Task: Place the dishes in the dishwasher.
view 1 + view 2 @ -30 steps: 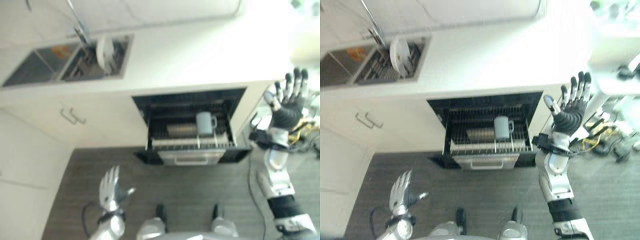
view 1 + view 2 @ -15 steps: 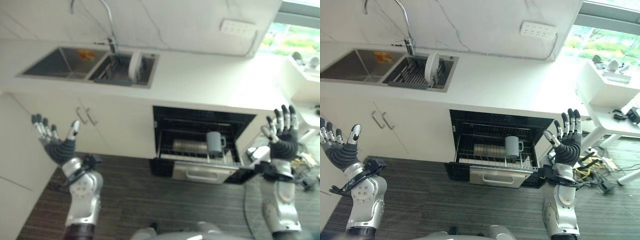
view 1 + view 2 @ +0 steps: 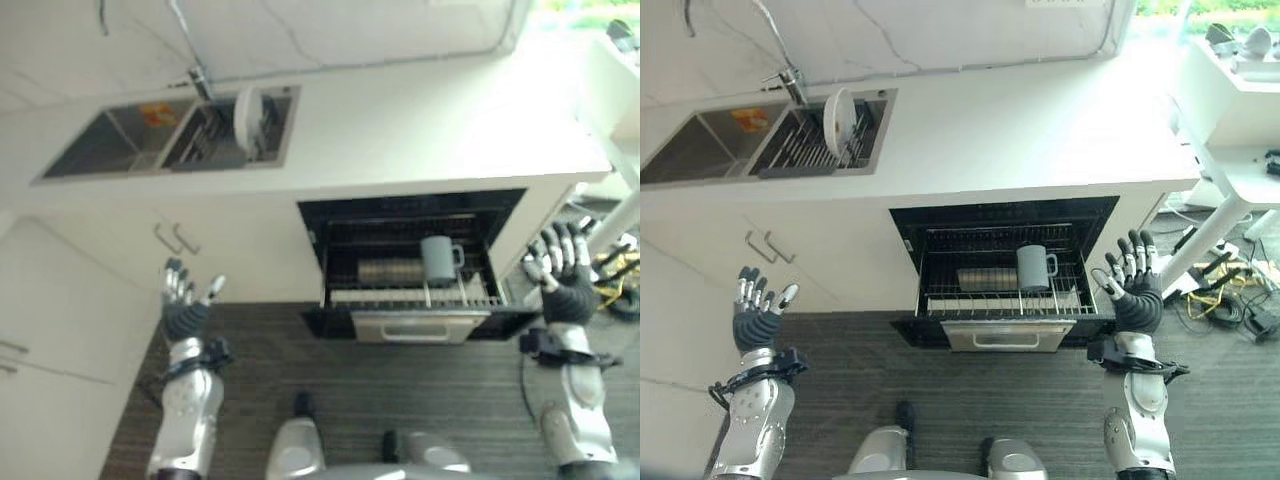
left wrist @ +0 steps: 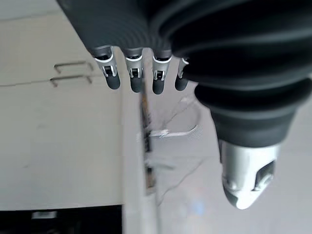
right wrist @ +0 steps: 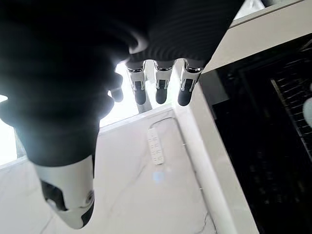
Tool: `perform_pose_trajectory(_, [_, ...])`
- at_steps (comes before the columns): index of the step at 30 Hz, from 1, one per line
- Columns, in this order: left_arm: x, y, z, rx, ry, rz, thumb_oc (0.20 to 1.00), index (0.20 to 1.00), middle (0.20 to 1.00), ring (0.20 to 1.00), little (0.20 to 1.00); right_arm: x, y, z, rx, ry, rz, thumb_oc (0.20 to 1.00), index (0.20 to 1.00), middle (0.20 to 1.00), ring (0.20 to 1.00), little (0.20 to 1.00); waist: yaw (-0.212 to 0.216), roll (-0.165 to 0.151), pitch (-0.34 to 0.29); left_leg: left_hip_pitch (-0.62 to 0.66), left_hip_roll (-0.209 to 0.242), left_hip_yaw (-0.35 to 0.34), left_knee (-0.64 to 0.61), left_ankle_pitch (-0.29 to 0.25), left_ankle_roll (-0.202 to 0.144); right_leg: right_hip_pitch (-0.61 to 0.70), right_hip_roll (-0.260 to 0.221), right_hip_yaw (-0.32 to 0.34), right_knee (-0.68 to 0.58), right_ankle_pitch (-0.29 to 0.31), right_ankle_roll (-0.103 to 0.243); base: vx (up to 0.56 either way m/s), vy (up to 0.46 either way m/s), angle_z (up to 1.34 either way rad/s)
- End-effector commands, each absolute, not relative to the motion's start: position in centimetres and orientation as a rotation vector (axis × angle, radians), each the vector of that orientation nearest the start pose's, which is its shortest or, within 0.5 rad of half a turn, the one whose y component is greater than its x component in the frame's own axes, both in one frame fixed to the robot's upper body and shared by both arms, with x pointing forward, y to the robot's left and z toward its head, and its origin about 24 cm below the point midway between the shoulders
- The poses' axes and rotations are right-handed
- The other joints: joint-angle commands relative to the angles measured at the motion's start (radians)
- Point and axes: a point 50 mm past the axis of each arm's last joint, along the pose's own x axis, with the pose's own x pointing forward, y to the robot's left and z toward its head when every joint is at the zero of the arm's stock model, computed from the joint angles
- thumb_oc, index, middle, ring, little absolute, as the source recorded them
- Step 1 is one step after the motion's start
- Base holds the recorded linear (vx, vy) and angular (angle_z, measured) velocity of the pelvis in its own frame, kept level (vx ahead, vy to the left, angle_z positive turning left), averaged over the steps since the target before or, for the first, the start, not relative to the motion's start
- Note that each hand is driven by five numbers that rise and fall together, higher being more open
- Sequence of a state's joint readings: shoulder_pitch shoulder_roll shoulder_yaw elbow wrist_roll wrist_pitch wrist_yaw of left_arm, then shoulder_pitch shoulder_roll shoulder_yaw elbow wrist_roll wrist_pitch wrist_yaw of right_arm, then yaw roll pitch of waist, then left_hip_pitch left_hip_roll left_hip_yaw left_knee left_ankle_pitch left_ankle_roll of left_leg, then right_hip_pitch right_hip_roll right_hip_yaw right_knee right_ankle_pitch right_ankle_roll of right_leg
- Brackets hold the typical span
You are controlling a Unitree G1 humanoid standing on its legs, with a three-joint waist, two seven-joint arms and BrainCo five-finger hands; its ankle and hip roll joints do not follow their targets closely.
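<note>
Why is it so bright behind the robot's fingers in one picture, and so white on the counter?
In the right wrist view, strong light glares behind the right hand, so its fingers look dark. In the left eye view, the counter is washed out white towards the right. The dishwasher stays dark inside, yet the grey mug shows clearly.

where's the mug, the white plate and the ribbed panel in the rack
mug (image 3: 1035,268), right eye view, on its grey side wall
white plate (image 3: 838,117), right eye view, standing on edge in the sink rack
ribbed panel, right eye view, lying flat, left of the mug
</note>
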State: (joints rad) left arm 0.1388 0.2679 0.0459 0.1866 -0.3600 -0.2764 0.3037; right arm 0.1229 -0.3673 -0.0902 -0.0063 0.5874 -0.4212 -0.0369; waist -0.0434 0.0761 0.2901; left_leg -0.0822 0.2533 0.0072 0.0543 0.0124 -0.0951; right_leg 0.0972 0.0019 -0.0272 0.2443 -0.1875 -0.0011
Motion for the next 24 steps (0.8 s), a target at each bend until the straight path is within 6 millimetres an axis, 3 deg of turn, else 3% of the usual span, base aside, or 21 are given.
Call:
perform_pose_trajectory(1, [20.0, 25.6, 0.0, -0.114, 0.094, 0.382, 1.0, 1.0, 1.0, 1.0, 1.0, 21.8, -26.1, 11.0, 0.139, -0.523, -0.205, 1.0, 1.0, 1.0, 1.0, 1.0, 0.009, -0.033, -0.05, 0.015, -0.043, 0.036, 0.044, 0.057, 0.007, 0.038, -0.163, -0.057, -0.011, -0.014, 0.122, 0.18, 0.481, -0.33])
perform_pose_trajectory(3, [19.5, 25.1, -1.9, -0.147, 0.185, 0.365, 1.0, 1.0, 1.0, 1.0, 1.0, 21.4, -26.8, 10.8, 0.186, -0.511, -0.249, 1.0, 1.0, 1.0, 1.0, 1.0, 0.012, -0.044, -0.061, 0.02, -0.079, 0.04, 0.062, 0.014, 0.021, 0.032, -0.206, -0.077, -0.012, 0.007, 0.152, 0.13, 0.408, -0.03])
perform_pose_trajectory(5, [17.9, 23.9, -4.8, -0.105, 0.313, 0.344, 1.0, 1.0, 1.0, 1.0, 1.0, 20.8, -26.9, 10.7, 0.217, -0.53, -0.284, 1.0, 1.0, 1.0, 1.0, 1.0, 0.021, -0.055, -0.066, 0.066, -0.127, 0.07, 0.033, -0.018, 0.062, -0.05, -0.273, -0.118, 0.056, 0.086, 0.182, 0.1, 0.563, -0.13])
perform_pose_trajectory(6, [16.9, 23.8, -5.9, -0.082, 0.359, 0.374, 1.0, 1.0, 1.0, 1.0, 1.0, 20.7, -26.8, 11.0, 0.226, -0.543, -0.286, 1.0, 1.0, 1.0, 1.0, 1.0, 0.044, -0.06, -0.073, 0.083, -0.141, 0.119, 0.003, -0.023, 0.074, -0.065, -0.282, -0.182, 0.07, 0.114, 0.184, 0.01, 0.444, -0.78])
perform_pose_trajectory(7, [16.3, 24.0, -6.9, -0.07, 0.402, 0.408, 1.0, 1.0, 1.0, 1.0, 1.0, 20.9, -26.8, 10.9, 0.255, -0.546, -0.298, 1.0, 1.0, 1.0, 1.0, 1.0, 0.049, -0.07, -0.077, 0.089, -0.155, 0.144, -0.027, -0.032, 0.095, -0.085, -0.223, -0.191, 0.083, 0.108, 0.187, -0.04, 0.32, -0.75])
perform_pose_trajectory(8, [16.2, 24.1, -7.8, -0.073, 0.474, 0.418, 1.0, 1.0, 1.0, 1.0, 1.0, 21.0, -26.9, 10.9, 0.263, -0.548, -0.301, 1.0, 1.0, 1.0, 1.0, 1.0, 0.048, -0.085, -0.079, 0.089, -0.184, 0.155, -0.038, -0.041, 0.106, -0.099, -0.148, -0.198, 0.071, 0.09, 0.166, -0.05, 0.162, -0.43])
perform_pose_trajectory(12, [14.3, 22.7, -11.1, -0.017, 0.714, 0.308, 1.0, 1.0, 1.0, 1.0, 1.0, 21.4, -26.9, 11.5, 0.265, -0.579, -0.282, 1.0, 1.0, 1.0, 1.0, 1.0, 0.037, -0.107, -0.078, 0.073, -0.243, 0.145, -0.023, -0.055, 0.111, -0.114, -0.018, -0.17, 0.01, 0.063, 0.103, -0.04, 0.051, 0.13])
perform_pose_trajectory(14, [12.5, 21.7, -13.1, 0.016, 0.895, 0.225, 1.0, 1.0, 1.0, 1.0, 1.0, 21.9, -26.6, 12.1, 0.275, -0.592, -0.248, 1.0, 1.0, 1.0, 1.0, 1.0, 0.025, -0.101, -0.07, 0.061, -0.254, 0.144, 0.003, -0.06, 0.11, -0.12, -0.004, -0.171, -0.006, 0.052, 0.081, -0.02, -0.059, -0.02])
perform_pose_trajectory(16, [11.0, 21.7, -14.3, -0.049, 0.991, 0.281, 1.0, 1.0, 1.0, 1.0, 1.0, 22.3, -26.3, 12.5, 0.285, -0.595, -0.242, 1.0, 1.0, 1.0, 1.0, 1.0, 0.016, -0.101, -0.07, 0.055, -0.266, 0.146, 0.044, -0.074, 0.106, -0.104, 0.001, -0.168, -0.057, 0.059, 0.066, 0.0, -0.107, -0.03])
perform_pose_trajectory(18, [10.1, 22.1, -14.7, -0.086, 1.023, 0.327, 1.0, 1.0, 1.0, 1.0, 1.0, 22.6, -26.2, 12.9, 0.254, -0.601, -0.237, 1.0, 1.0, 1.0, 1.0, 1.0, 0.009, -0.11, -0.07, 0.033, -0.267, 0.18, 0.152, -0.123, 0.102, -0.091, -0.02, -0.187, -0.081, 0.064, 0.056, 0.03, -0.086, -0.07])
perform_pose_trajectory(19, [9.3, 22.5, -15.0, -0.058, 1.049, 0.323, 1.0, 1.0, 1.0, 1.0, 1.0, 22.6, -26.3, 12.6, 0.237, -0.589, -0.245, 1.0, 1.0, 1.0, 1.0, 1.0, 0.005, -0.117, -0.054, -0.053, -0.253, 0.169, 0.361, -0.112, 0.082, -0.081, -0.03, -0.177, -0.083, 0.071, 0.034, 0.09, -0.053, -0.16])
perform_pose_trajectory(20, [8.9, 22.5, -15.2, -0.046, 1.072, 0.317, 1.0, 1.0, 1.0, 1.0, 1.0, 22.8, -26.3, 12.4, 0.255, -0.576, -0.249, 1.0, 1.0, 1.0, 1.0, 1.0, 0.008, -0.113, -0.047, -0.099, -0.244, 0.145, 0.419, -0.088, 0.071, -0.082, -0.028, -0.164, -0.072, 0.07, 0.028, 0.17, 0.037, -0.2])
perform_pose_trajectory(22, [8.1, 22.5, -15.5, -0.067, 1.113, 0.331, 1.0, 1.0, 1.0, 1.0, 1.0, 23.1, -25.7, 12.1, 0.231, -0.566, -0.246, 1.0, 1.0, 1.0, 1.0, 1.0, 0.016, -0.094, -0.047, -0.103, -0.224, 0.119, 0.354, -0.058, 0.068, -0.074, -0.02, -0.141, -0.055, 0.051, 0.034, 0.23, 0.164, -0.06])
perform_pose_trajectory(24, [7.7, 22.7, -15.6, -0.082, 1.131, 0.342, 1.0, 1.0, 1.0, 1.0, 1.0, 23.3, -25.2, 12.2, 0.207, -0.556, -0.231, 1.0, 1.0, 1.0, 1.0, 1.0, 0.021, -0.075, -0.045, -0.094, -0.185, 0.095, 0.211, 0.02, 0.047, -0.05, -0.008, -0.12, -0.058, 0.028, 0.04, 0.22, 0.205, -0.37])
